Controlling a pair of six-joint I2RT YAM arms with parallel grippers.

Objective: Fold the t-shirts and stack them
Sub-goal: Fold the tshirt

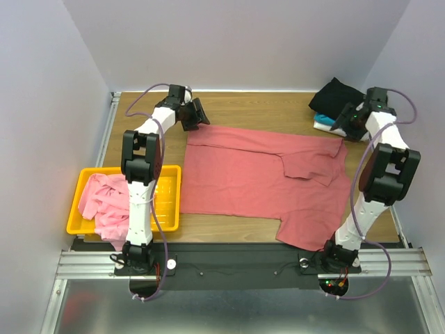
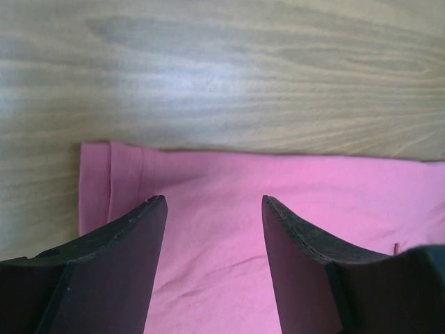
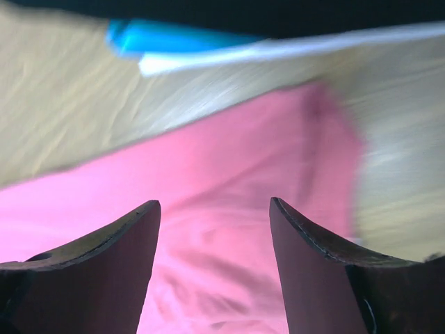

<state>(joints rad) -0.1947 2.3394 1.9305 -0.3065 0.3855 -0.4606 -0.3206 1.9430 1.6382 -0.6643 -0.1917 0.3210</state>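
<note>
Top view: a large dusty-red t-shirt point(image 1: 264, 184) lies spread flat at centre of a wooden table point(image 1: 243, 111). It is plain soft cloth w/ a few shallow creases. Its long axis runs left to right across the frame. The straight edge is at frame left. The sleeve end is at frame right, w/ one sleeve poking toward the lower right and a flap folded over the body near upper right.

3 shirts in all:
- The dusty-red t-shirt, laid out.
- A light pink shirt point(image 1: 104, 202), crumpled, in a yellow basket point(image 1: 167, 198) at lower left, spilling over the near rim.
- A black shirt point(image 1: 337, 97), bunched in the upper right corner on a white-and-blue item point(image 1: 323, 125); can't tell what that is.

1 basket, 2 arms.

The left gripper point(image 1: 198, 115) sits at the red shirt's upper left corner. In the L wrist view its jaws are spread wide point(image 2: 214, 202), nothing btwn them. Below them is the shirt corner point(image 2: 278, 188), looking pinker here, w/ a stitched hem band along its left edge and bare wood point(image 2: 222, 69) above.

The right gripper point(image 1: 345, 122) is at the shirt's upper right corner. In the R wrist view, which is blurred, its jaws are also wide apart point(image 3: 214, 205) and empty over the red cloth point(image 3: 229, 174). The white-and-blue item point(image 3: 174, 35) runs along the top of that frame.
</note>
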